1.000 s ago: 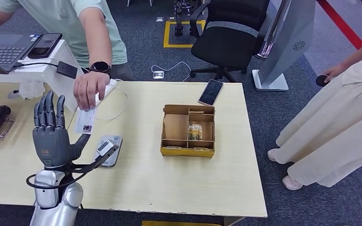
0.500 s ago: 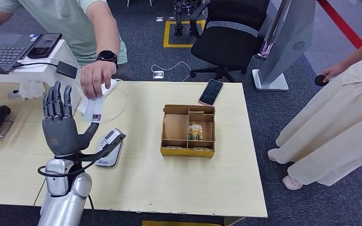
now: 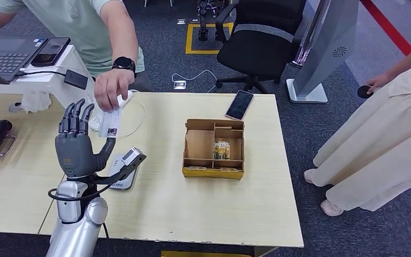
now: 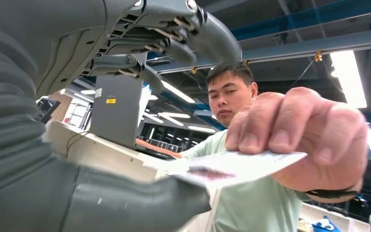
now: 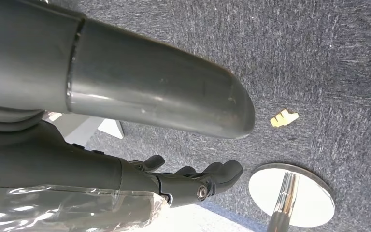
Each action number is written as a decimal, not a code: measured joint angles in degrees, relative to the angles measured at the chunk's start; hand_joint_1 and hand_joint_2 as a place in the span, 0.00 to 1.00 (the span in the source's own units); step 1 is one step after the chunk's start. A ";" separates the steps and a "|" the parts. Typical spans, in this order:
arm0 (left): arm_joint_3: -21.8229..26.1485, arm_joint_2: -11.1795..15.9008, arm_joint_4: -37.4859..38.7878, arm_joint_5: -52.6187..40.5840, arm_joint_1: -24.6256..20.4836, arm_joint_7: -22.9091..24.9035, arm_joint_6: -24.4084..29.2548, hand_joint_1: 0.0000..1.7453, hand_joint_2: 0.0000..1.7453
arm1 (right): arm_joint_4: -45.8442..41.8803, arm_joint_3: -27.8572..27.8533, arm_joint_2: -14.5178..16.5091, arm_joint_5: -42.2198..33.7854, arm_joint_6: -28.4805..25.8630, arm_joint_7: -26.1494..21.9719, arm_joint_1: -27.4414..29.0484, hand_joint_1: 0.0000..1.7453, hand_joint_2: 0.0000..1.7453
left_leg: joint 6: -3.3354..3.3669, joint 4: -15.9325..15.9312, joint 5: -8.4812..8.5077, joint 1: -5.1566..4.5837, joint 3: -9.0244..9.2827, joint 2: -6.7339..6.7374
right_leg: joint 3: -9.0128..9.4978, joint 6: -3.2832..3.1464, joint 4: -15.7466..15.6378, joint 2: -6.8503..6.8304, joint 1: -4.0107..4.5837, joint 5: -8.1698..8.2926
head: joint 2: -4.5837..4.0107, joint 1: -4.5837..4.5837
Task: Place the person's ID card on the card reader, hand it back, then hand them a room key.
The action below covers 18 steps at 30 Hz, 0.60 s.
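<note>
Left hand (image 3: 76,147) raised over table (image 3: 203,214) near its front-left part, palm facing away, fingers (image 3: 75,116) upright and slightly apart, thumb (image 3: 106,151) angled out; nothing held. In left wrist view, fingers (image 4: 174,38) curved above, thumb (image 4: 140,205) below, wide gap between them. Card (image 4: 232,166) lying edge-on in that gap, just beside thumb tip; contact not determinable. Card pinched along one edge by person's hand (image 4: 299,140).

From head view, card (image 3: 110,123) hanging from person's hand (image 3: 109,88), just beside robot fingers on their right, above table. White, rectangular, small dark patch near lower end; print too small to read.

Card reader (image 3: 123,170) flat on table beneath left hand, partly hidden by wrist.

Right hand (image 5: 193,181) over carpet, fingers loosely curled, nothing between them.

Further out: box (image 3: 214,149) with dividers mid-table, printed item in one compartment. Phone (image 3: 239,104) near table's far edge. Beyond, chair (image 3: 259,43) on carpet.
</note>
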 joint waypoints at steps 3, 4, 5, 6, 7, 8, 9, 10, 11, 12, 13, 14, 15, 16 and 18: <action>-0.30 0.03 0.03 -0.03 0.03 -0.41 0.00 1.00 1.00 | -0.05 0.00 0.00 0.03 -0.01 -0.01 0.00 0.00 0.00 | 0.00 0.00 0.00 0.00 0.00 0.00 | 0.00 0.00 0.00 0.00 0.00 0.00 | 0.00 0.00; -0.37 0.04 0.05 -0.03 0.03 -0.45 0.00 1.00 1.00 | -0.06 0.00 0.00 0.03 -0.01 -0.01 0.00 0.00 0.00 | 0.00 0.00 0.00 0.00 0.00 0.00 | 0.00 0.00 0.00 0.00 0.00 0.00 | 0.00 0.00; -0.42 0.04 0.10 -0.03 0.03 -0.49 0.00 1.00 1.00 | -0.08 0.00 0.00 0.03 -0.01 -0.01 0.00 0.00 0.00 | 0.00 0.00 0.00 0.00 0.00 0.00 | 0.00 0.00 0.00 0.00 0.00 0.00 | 0.00 0.00; -0.45 0.05 0.18 -0.02 0.03 -0.52 0.00 1.00 1.00 | -0.09 0.00 0.00 0.05 -0.01 -0.01 0.00 0.00 0.00 | 0.00 0.00 0.00 0.00 0.00 0.00 | 0.00 0.00 0.00 0.00 0.00 0.00 | 0.00 0.00; -0.48 0.05 0.24 -0.01 0.02 -0.55 0.00 1.00 1.00 | -0.10 0.00 0.00 0.07 0.00 -0.01 0.00 0.00 0.00 | 0.00 0.00 0.00 0.00 0.00 0.00 | 0.00 0.00 0.00 0.00 0.00 0.00 | 0.00 0.00; -0.50 0.05 0.28 0.00 0.01 -0.56 0.01 1.00 1.00 | -0.10 0.00 0.00 0.08 0.00 -0.01 0.00 0.00 0.00 | 0.00 0.00 0.00 0.00 0.00 0.00 | 0.00 0.00 0.00 0.00 0.00 0.00 | 0.00 0.00; -0.52 0.05 0.31 0.02 0.00 -0.57 0.01 1.00 1.00 | -0.10 0.00 0.00 0.10 0.00 -0.01 0.00 0.00 0.00 | 0.00 0.00 0.00 0.00 0.00 0.00 | 0.00 0.00 0.00 0.00 0.00 0.00 | 0.00 0.00; -0.55 0.05 0.31 0.03 -0.02 -0.57 0.02 1.00 1.00 | -0.10 0.00 0.00 0.10 -0.01 -0.01 0.00 0.00 0.00 | 0.00 0.00 0.00 0.00 0.00 0.00 | 0.00 0.00 0.00 0.00 0.00 0.00 | 0.00 0.00; -0.57 0.05 0.31 0.03 -0.04 -0.57 0.02 1.00 1.00 | -0.10 0.00 0.00 0.10 -0.01 -0.01 0.00 0.00 0.00 | 0.00 0.00 0.00 0.00 0.01 0.00 | 0.00 0.00 0.00 0.00 0.00 0.00 | 0.00 0.00; -0.59 0.05 0.32 0.03 -0.05 -0.59 0.02 1.00 1.00 | -0.10 0.00 0.00 0.10 -0.01 -0.01 0.00 0.00 0.00 | 0.00 0.00 0.00 0.00 0.01 0.00 | 0.00 0.00 0.00 0.00 0.00 0.00 | 0.00 0.00; -0.61 0.05 0.32 0.05 -0.05 -0.65 0.02 1.00 1.00 | -0.10 0.00 0.00 0.10 -0.01 -0.02 0.00 0.00 0.00 | 0.00 0.00 0.00 0.00 0.01 0.00 | 0.00 0.00 0.00 0.00 0.00 0.00 | 0.00 0.00; -0.62 0.05 0.33 0.09 -0.04 -0.71 0.02 1.00 1.00 | -0.10 0.00 0.00 0.10 -0.01 -0.03 0.00 0.00 0.00 | 0.00 0.00 0.00 0.00 0.01 0.00 | 0.00 0.00 0.00 0.00 0.00 0.00 | 0.00 0.00; -0.64 0.05 0.34 0.16 -0.04 -0.79 0.02 1.00 1.00 | -0.10 0.00 0.00 0.10 -0.01 -0.04 0.00 0.00 0.00 | 0.00 0.00 0.00 0.00 0.01 0.00 | 0.00 0.00 0.00 0.00 0.00 0.00 | 0.00 0.00; -0.66 0.05 0.35 0.25 -0.04 -0.85 0.02 1.00 1.00 | -0.10 0.00 0.00 0.10 -0.01 -0.05 0.00 0.00 0.00 | 0.00 0.00 0.00 0.00 0.01 0.00 | 0.00 0.00 0.00 0.00 0.00 0.00 | 0.00 0.00; -0.70 0.05 0.39 0.42 -0.04 -0.90 0.02 1.00 1.00 | -0.11 0.00 0.00 0.10 -0.01 -0.06 0.00 0.00 0.00 | 0.00 0.00 0.00 0.00 0.01 0.00 | 0.00 0.00 0.00 0.00 0.00 0.00 | 0.00 -0.01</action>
